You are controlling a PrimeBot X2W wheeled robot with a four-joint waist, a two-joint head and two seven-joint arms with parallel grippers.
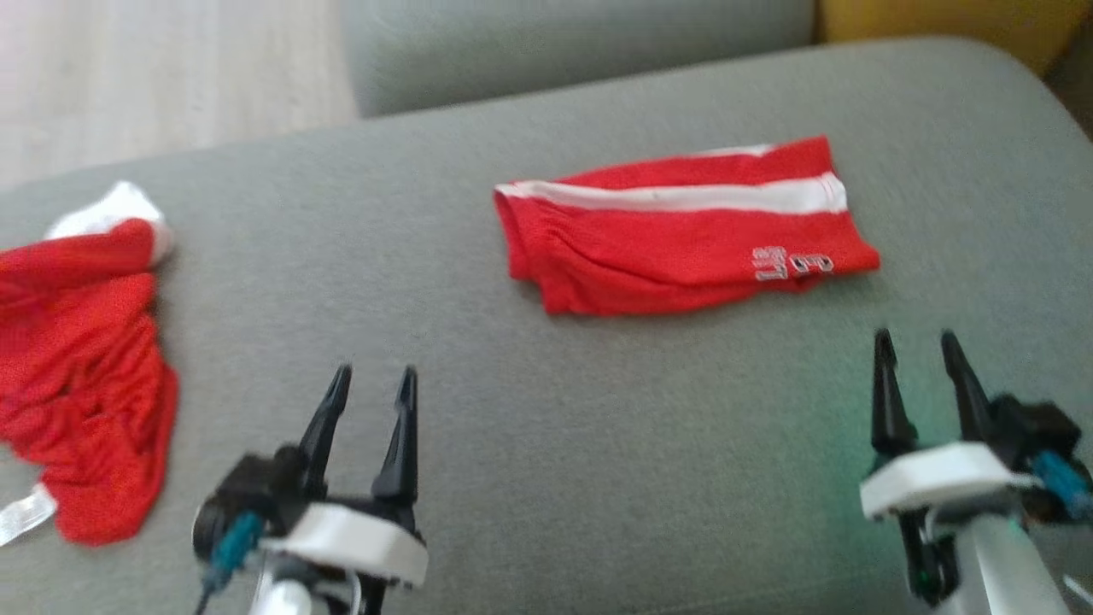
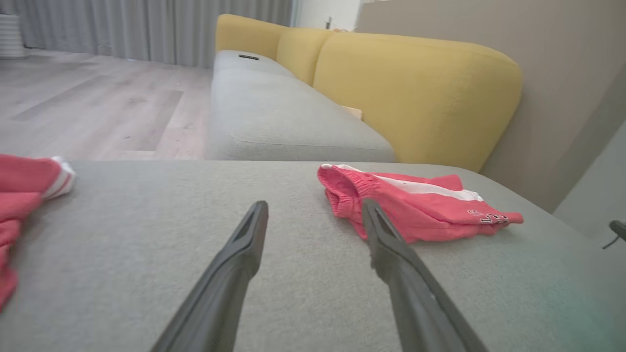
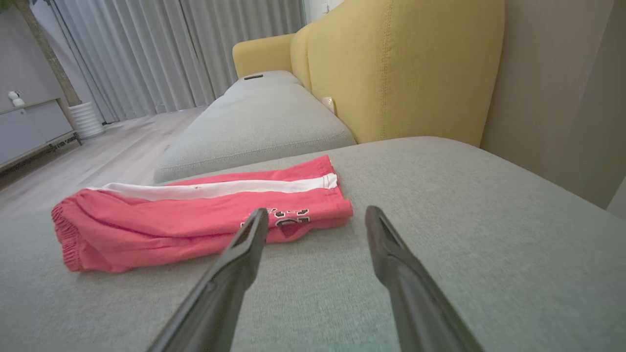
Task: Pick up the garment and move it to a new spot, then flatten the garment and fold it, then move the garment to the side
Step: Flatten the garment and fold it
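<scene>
My left tool and right tool stand wide, empty. The folded shorts lie ahead, long axis crosswise, nearer the right tool.

A sofa with grey seat cushions and yellow backrests stands against a beige wall, beside a pale wood floor, with grey curtains, a low grey cabinet and a ribbed white planter beyond.

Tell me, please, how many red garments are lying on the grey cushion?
2. Folded red shorts lie on the cushion, ahead of the right pincer; a crumpled red garment sits at its left edge, partly cut off by the frame, so more may be hidden.
</scene>
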